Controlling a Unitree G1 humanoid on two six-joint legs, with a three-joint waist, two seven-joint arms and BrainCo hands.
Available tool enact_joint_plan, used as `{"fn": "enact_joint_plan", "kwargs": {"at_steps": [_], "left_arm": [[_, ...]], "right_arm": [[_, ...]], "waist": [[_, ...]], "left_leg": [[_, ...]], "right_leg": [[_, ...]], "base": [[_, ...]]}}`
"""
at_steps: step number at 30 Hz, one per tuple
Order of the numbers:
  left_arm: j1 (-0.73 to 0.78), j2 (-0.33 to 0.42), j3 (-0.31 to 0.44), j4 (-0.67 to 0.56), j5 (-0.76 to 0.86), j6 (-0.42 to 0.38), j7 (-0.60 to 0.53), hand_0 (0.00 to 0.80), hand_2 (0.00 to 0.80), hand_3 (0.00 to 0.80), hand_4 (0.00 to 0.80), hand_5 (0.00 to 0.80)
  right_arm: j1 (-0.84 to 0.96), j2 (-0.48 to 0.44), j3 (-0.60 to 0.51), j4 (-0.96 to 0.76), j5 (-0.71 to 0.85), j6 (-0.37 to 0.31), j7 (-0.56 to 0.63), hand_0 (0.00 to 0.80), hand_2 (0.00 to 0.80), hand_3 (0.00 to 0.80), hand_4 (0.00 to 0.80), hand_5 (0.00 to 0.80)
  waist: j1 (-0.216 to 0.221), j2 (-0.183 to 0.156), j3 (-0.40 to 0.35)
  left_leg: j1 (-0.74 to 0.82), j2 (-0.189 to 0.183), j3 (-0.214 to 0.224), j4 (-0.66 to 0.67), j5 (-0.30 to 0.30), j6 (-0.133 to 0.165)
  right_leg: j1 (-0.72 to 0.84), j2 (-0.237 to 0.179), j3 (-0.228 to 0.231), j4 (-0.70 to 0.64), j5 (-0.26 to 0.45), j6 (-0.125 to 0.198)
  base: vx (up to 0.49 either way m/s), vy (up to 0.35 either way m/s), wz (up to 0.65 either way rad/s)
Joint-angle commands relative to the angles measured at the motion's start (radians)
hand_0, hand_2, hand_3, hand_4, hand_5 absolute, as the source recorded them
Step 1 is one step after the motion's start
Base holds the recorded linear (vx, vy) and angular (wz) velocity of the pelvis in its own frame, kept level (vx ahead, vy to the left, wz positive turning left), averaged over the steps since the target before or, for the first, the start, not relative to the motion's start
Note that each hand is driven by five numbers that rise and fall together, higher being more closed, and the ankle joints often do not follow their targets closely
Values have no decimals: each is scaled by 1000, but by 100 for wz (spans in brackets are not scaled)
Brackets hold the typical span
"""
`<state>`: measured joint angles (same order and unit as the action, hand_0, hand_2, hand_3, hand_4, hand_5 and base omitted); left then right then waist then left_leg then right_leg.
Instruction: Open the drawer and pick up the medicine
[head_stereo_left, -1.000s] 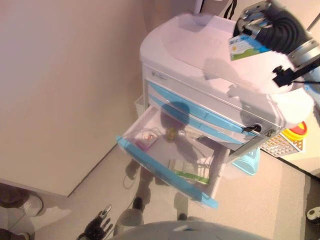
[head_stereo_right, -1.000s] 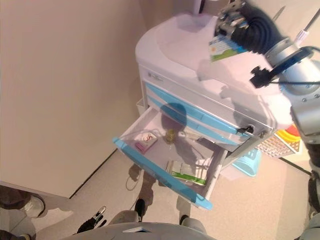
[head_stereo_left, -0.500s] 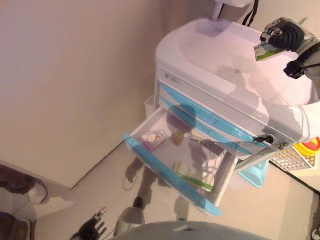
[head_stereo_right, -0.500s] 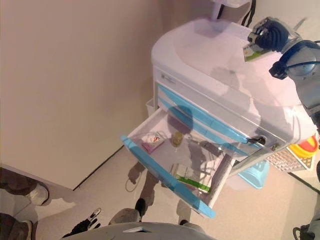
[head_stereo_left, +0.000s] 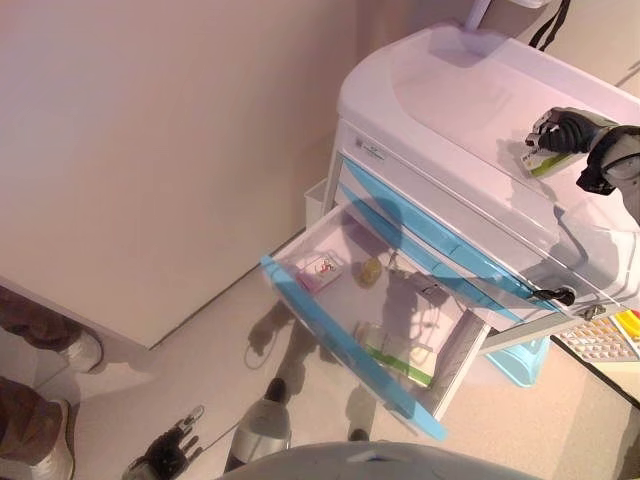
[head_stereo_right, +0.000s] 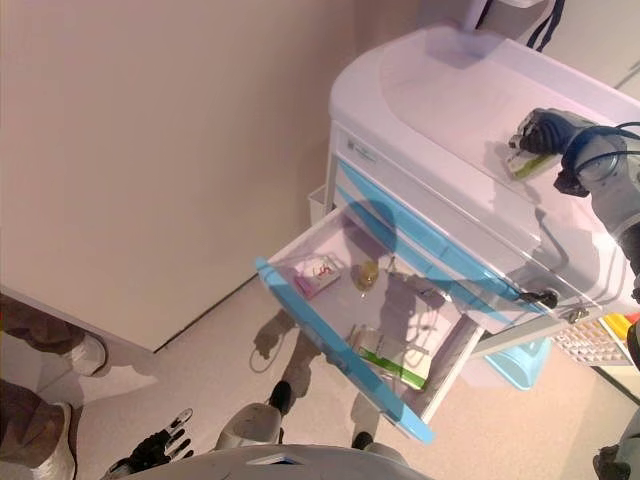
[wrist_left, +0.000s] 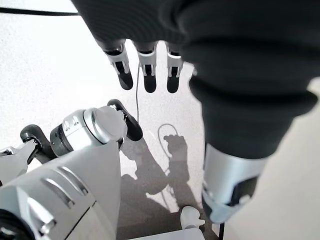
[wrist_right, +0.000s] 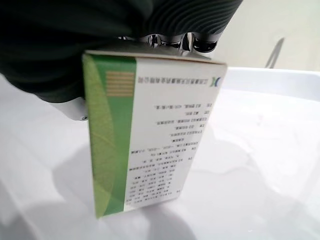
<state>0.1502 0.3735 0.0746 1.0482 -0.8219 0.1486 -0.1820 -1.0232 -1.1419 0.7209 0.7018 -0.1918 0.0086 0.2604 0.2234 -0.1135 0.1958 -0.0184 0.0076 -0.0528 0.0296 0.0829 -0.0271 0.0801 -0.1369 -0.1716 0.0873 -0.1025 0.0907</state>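
My right hand (head_stereo_left: 566, 128) is shut on a green and white medicine box (wrist_right: 150, 135) and holds it at the white top of the cart (head_stereo_left: 460, 90), near its right side. The box's lower edge is on or just above that top. The box also shows in the right eye view (head_stereo_right: 526, 163). The cart's drawer (head_stereo_left: 345, 345), with a blue front, stands pulled open. In it lie a pink and white box (head_stereo_left: 322, 270), a small bottle (head_stereo_left: 370, 271) and a green and white box (head_stereo_left: 396, 353). My left hand (head_stereo_left: 163, 456) hangs open and empty low near the floor.
A beige wall runs along the cart's left side. A person's shoes (head_stereo_left: 45, 345) stand on the floor at the far left. A light blue bin (head_stereo_left: 522, 362) and a yellow and red object (head_stereo_left: 630, 326) sit to the right of the cart.
The camera has shifted, so the cart sits further right in view. My right hand has gone down with the medicine box from high above the cart to its top.
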Motion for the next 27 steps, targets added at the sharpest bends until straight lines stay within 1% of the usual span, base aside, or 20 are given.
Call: {"fn": "enact_joint_plan", "kwargs": {"at_steps": [1,6,7,8,9,12,18,21,27], "left_arm": [[10,59,-25,-49,24,5,2,0,0,0,0,0],[13,68,-23,-62,22,6,0,0,0,0,0,0],[13,69,-22,-65,23,8,0,0,0,0,0,0],[16,68,-23,-69,23,7,-2,0,0,0,0,0],[16,68,-23,-70,23,7,-2,0,0,0,0,0],[19,71,-27,-84,17,12,2,0,0,0,0,0],[23,71,-31,-101,15,17,5,0,0,0,0,0],[26,71,-31,-108,12,20,8,0,0,0,0,0],[26,67,-42,-126,-1,28,23,0,0,0,0,0]], "right_arm": [[-107,-6,63,31,-46,-15,2,800,800,800,800,800],[-106,-6,68,79,-67,-33,-1,800,800,800,800,800],[-106,-6,67,83,-67,-25,6,800,800,800,800,800],[-100,-7,64,91,-83,-11,2,229,229,229,229,229],[-98,-7,63,92,-87,-9,1,0,0,0,0,0],[-99,-9,62,105,-117,-15,-22,0,0,0,0,0],[-104,-16,64,110,-162,-4,-58,0,0,0,0,0],[-109,-25,63,104,-188,10,-111,0,0,0,0,0],[-179,-50,89,75,-196,77,-206,0,0,0,0,0]], "waist": [[32,-30,-2],[40,-32,8],[40,-33,8],[41,-32,11],[42,-32,11],[43,-31,14],[42,-28,16],[40,-26,14],[34,-25,11]], "left_leg": [[-73,-26,-42,159,-187,12],[-84,-29,-48,163,-185,14],[-86,-29,-48,164,-185,14],[-89,-29,-48,166,-184,15],[-89,-29,-48,167,-185,15],[-92,-30,-48,170,-186,16],[-98,-30,-46,175,-185,16],[-96,-30,-46,174,-185,17],[-93,-28,-43,171,-186,17]], "right_leg": [[-35,-48,2,-13,100,71],[-39,-46,0,-12,101,72],[-40,-46,1,-12,101,72],[-42,-46,0,-10,102,72],[-42,-46,0,-10,102,71],[-41,-45,0,-10,102,71],[-45,-44,4,-9,102,71],[-46,-43,6,-9,103,72],[-48,-42,8,-8,103,72]], "base": [[-21,-14,10],[-7,-8,2],[0,0,0],[0,0,0],[0,0,0],[0,0,0],[0,0,0],[0,0,0],[0,0,0]]}}
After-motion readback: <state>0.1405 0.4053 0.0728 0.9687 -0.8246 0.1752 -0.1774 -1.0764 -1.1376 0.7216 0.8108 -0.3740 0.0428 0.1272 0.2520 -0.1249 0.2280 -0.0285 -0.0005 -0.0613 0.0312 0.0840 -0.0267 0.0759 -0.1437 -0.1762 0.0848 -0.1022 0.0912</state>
